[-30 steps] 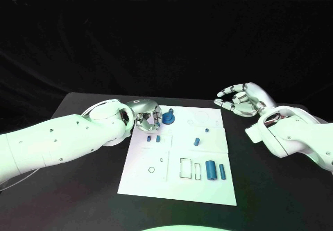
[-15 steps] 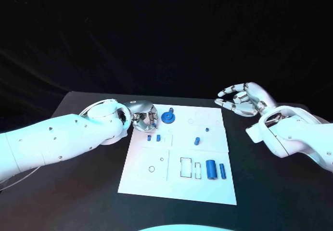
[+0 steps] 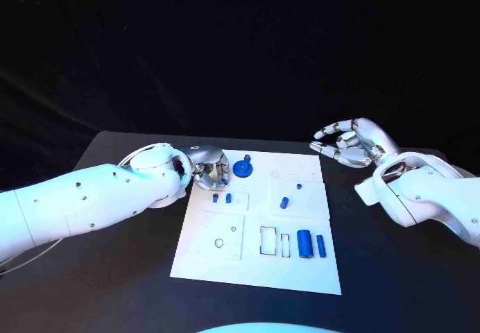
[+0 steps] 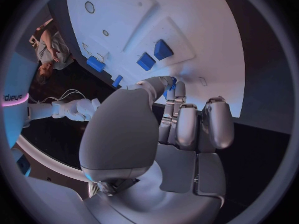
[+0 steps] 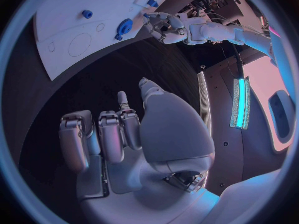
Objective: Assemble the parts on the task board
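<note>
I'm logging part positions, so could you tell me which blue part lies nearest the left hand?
The small blue part between the left hand's fingertips; the other blue parts lie farther from that hand.

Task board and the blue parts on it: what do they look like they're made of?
The task board looks like matte white rigid plastic or painted sheet: flat, even, no glare, with printed outlines and shallow recesses. The blue parts, such as the round gear-like piece and the large cylinder, look like moulded or printed plastic: uniform saturated colour, dull sheen. Neither can be confirmed by sight alone.
</note>
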Available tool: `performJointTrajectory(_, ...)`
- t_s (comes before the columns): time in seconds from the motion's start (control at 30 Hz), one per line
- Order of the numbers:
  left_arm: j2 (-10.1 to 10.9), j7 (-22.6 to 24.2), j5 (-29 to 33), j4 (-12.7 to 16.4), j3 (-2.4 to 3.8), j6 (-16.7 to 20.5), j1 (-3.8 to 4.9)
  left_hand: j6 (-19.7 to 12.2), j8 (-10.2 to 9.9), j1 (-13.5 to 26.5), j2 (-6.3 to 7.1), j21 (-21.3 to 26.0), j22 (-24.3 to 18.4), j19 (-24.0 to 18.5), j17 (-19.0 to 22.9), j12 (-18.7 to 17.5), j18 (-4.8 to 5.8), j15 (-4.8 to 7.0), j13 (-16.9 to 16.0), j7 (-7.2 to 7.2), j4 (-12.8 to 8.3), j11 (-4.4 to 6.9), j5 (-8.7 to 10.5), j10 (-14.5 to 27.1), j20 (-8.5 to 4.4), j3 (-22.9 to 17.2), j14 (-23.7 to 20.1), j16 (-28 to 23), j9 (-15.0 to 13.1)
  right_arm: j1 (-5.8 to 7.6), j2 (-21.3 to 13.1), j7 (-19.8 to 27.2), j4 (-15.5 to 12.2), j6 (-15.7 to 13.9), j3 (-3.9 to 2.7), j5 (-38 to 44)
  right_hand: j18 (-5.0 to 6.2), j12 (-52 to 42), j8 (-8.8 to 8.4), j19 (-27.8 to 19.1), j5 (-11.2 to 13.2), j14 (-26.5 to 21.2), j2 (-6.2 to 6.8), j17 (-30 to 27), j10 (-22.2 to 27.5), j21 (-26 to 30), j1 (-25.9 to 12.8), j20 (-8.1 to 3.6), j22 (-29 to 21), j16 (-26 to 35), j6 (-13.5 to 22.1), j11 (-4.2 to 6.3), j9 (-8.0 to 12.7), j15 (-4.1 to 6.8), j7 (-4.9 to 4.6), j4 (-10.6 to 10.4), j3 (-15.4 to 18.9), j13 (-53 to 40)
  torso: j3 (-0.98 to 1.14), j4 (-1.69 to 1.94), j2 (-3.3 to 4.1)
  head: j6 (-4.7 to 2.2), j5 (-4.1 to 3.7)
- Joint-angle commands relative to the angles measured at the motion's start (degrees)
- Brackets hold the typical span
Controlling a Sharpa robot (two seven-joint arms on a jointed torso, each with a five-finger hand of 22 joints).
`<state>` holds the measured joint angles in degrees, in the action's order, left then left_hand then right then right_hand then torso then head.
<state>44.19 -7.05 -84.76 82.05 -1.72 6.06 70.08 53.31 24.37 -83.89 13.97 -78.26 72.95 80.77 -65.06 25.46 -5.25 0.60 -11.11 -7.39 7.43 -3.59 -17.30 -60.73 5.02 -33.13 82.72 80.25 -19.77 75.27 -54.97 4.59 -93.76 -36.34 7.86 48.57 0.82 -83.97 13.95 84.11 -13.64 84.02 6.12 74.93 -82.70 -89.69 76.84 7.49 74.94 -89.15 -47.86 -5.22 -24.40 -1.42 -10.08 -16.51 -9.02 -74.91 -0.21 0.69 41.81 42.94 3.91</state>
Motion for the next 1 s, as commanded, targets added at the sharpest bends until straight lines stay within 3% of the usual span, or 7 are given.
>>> performJointTrajectory(0.03, -0.2, 0.5, 0.5, 0.1, 0.00, -0.5, -0.04, 0.4, -0.1, 0.6, -0.08, -0.1, 0.0, 0.2, 0.1, -0.3, 1.09, -0.06, 0.1, -0.08, -0.3, -0.03, 0.18, -0.6, -0.20, -0.1, 0.3, 0.0, 0.0, -0.03, 0.0, 0.4, 0.0, 0.4, 0.01, 0.5, -0.73, 0.2, 0.32, 5.7, -0.2, 5.1, 0.01, 11.7, 0.2, 0.0, -0.2, -0.38, 14.8, 0.2, 0.0, 0.01, 0.1, 0.37, 0.18, 0.0, -0.2, -7.4, 0.00, 0.02, -0.04, 0.02, -0.08)
performJointTrajectory(1.0, -1.6, -1.0, 0.4, -1.3, -0.12, -4.1, -0.26, 0.7, -0.2, 0.7, -0.13, 0.4, -0.7, -0.3, 0.5, -0.5, 0.93, -0.04, 0.1, -0.04, -0.4, 0.01, 0.36, -0.8, -0.26, -0.1, 0.2, -0.1, 0.0, -0.03, 0.0, 0.4, -0.2, 0.4, 0.00, 0.5, -0.73, 0.2, 0.32, 5.7, -0.2, 5.1, 0.01, 11.7, 0.2, 0.0, -0.2, -0.38, 14.8, 0.2, 0.0, 0.01, 0.1, 0.37, 0.18, 0.0, -0.2, -7.4, -0.02, 0.07, -0.04, 0.25, -0.25)
